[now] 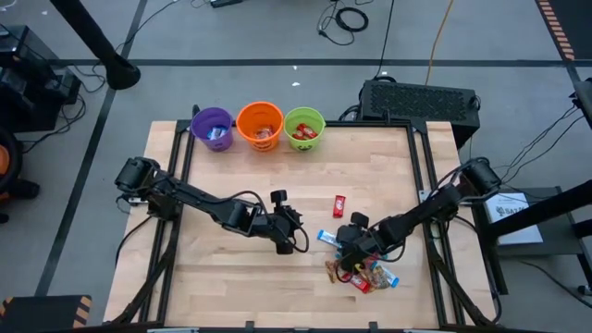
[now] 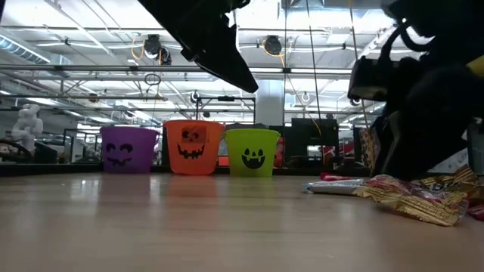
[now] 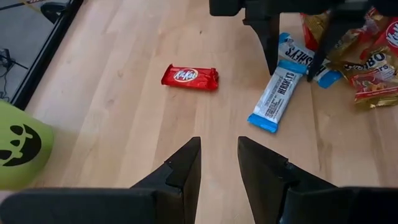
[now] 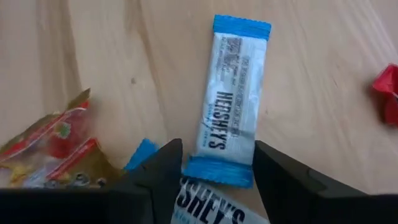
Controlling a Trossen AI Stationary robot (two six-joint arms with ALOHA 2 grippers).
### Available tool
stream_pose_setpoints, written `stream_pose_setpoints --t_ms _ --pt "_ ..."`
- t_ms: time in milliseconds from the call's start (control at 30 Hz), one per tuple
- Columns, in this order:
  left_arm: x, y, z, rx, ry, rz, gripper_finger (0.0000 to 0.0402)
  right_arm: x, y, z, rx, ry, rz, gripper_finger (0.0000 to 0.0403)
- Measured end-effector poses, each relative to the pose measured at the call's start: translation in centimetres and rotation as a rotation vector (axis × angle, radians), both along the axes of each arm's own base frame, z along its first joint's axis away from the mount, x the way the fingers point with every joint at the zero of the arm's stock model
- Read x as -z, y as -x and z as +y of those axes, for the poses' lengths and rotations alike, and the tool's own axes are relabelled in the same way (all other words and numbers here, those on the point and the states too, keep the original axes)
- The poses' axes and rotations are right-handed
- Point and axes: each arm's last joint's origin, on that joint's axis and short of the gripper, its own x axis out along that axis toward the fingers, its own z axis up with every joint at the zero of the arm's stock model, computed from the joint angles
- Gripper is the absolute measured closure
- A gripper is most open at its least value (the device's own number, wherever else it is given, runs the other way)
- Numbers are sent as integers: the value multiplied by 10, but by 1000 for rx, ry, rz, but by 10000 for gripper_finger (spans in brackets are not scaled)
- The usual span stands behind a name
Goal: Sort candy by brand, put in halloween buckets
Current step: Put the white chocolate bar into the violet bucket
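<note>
2 blue-and-white Hershey's bars [image 4: 231, 99], right gripper [image 4: 217, 171] open above them, left gripper [image 3: 219, 163] parted, empty

1. Three halloween buckets [image 1: 260, 127] stand in a row at the table's [image 1: 231, 268] 12 o'clock edge.
2. Candy pile [image 1: 363, 273] lies at 5 o'clock.
3. One bar [image 1: 339, 205] lies apart, at the pile's 11 o'clock.

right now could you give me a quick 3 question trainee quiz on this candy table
1. True or false: the red KitKat lies apart from the candy pile.
2. Which bucket stands in the middle: A purple, B orange, C green?
3. Fill in: the right gripper hovers open over a blue ______ bar.

Key: 1 true. 2 B, the orange bucket. 3 Hershey's.
</note>
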Motion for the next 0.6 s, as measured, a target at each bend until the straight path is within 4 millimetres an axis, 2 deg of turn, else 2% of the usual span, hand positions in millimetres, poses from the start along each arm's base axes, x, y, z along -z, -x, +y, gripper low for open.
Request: stream_pose_setpoints --t_ms 433,600 --pt "0 0 1 10 -15 7 288 -5 6 -2 -11 -1 34 341" --pt "0 0 1 10 -15 6 288 -5 6 -2 -33 -13 41 372"
